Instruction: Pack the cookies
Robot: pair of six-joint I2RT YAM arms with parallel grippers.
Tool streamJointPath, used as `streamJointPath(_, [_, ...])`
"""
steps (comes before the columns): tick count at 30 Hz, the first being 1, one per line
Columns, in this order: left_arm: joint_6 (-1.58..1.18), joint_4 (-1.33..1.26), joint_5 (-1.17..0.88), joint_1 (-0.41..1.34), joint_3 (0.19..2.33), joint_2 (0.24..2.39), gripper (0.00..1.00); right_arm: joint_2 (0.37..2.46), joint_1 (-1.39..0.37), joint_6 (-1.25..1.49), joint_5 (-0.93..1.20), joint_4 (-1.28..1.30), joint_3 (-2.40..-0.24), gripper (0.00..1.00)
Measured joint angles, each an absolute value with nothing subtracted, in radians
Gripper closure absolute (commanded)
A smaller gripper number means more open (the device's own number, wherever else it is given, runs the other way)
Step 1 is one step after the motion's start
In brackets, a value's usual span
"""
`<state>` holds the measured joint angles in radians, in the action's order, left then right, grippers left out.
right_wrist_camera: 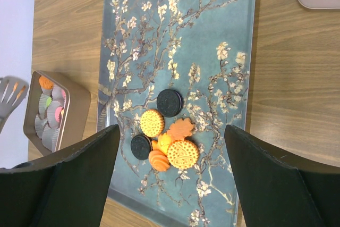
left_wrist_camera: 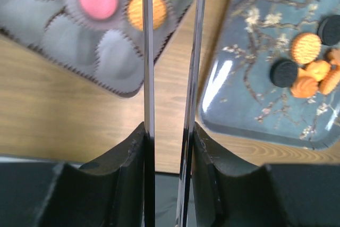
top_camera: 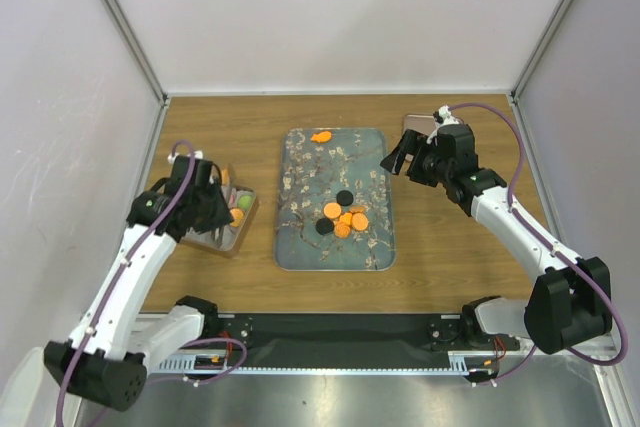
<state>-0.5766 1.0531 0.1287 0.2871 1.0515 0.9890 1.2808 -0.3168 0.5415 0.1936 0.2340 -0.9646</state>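
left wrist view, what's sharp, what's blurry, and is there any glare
Left wrist: the tongs' thin arms are fairly crisp, cookies in the box soft, a white glare patch on the tray. Right wrist: cookies sharp. Top: even lighting.
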Motion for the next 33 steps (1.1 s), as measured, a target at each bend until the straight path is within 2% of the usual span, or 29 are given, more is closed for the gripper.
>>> streamJointPath(13, [-0.616, 1.204, 0.163, 0.139, 0.962, 0.832, 0.65, 1.281, -0.317, 0.547, 0.212, 0.233, -0.965, 0.14])
streamJointPath(33, [-0.708, 1.259, 0.207, 0.049, 0.912, 0.787, 0.63, 1.285, -0.333, 0.564, 0.276, 0.21, -0.965, 0.14])
